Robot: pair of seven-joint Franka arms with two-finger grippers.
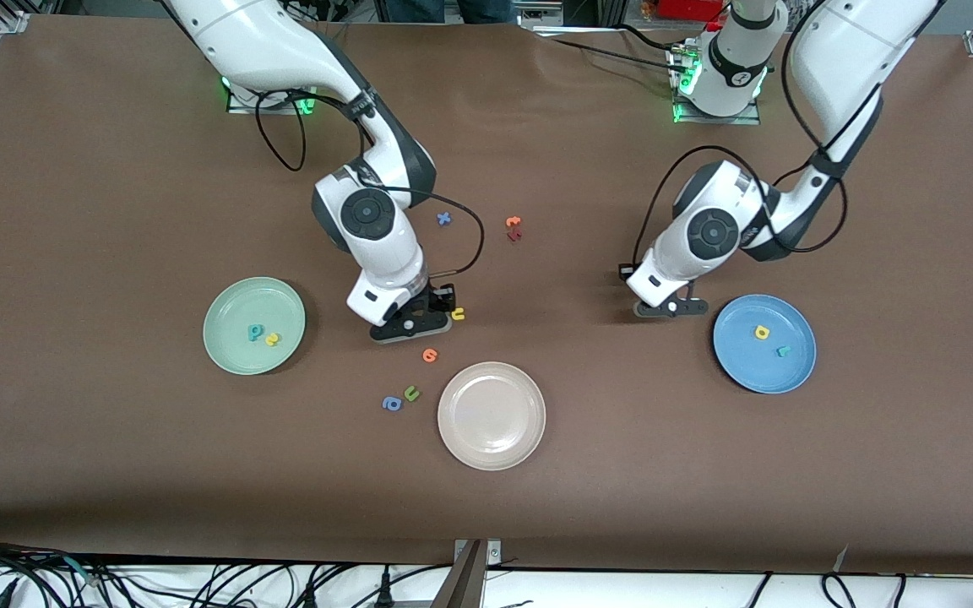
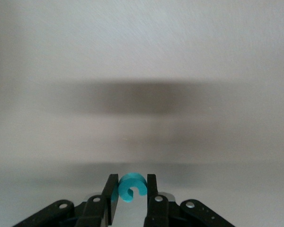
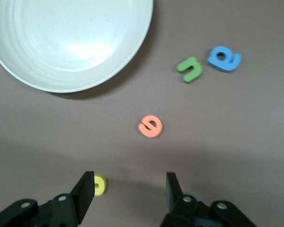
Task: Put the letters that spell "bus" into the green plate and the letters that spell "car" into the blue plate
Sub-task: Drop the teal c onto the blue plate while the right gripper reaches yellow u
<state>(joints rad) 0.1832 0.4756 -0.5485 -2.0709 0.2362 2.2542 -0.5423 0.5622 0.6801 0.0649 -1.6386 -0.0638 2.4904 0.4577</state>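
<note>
While my left gripper (image 2: 129, 194) pinches the teal c (image 2: 130, 187) low beside the blue plate (image 1: 801, 367), my right gripper (image 3: 130, 191) moves with fingers apart above the table, the yellow u (image 3: 100, 185) partly hidden behind one fingertip, between the green plate (image 1: 225, 342) and the beige plate (image 1: 453, 431).

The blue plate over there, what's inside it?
Inside the blue plate lie a yellow a and a small teal r. Nothing covers them; the rest is bare.
</note>
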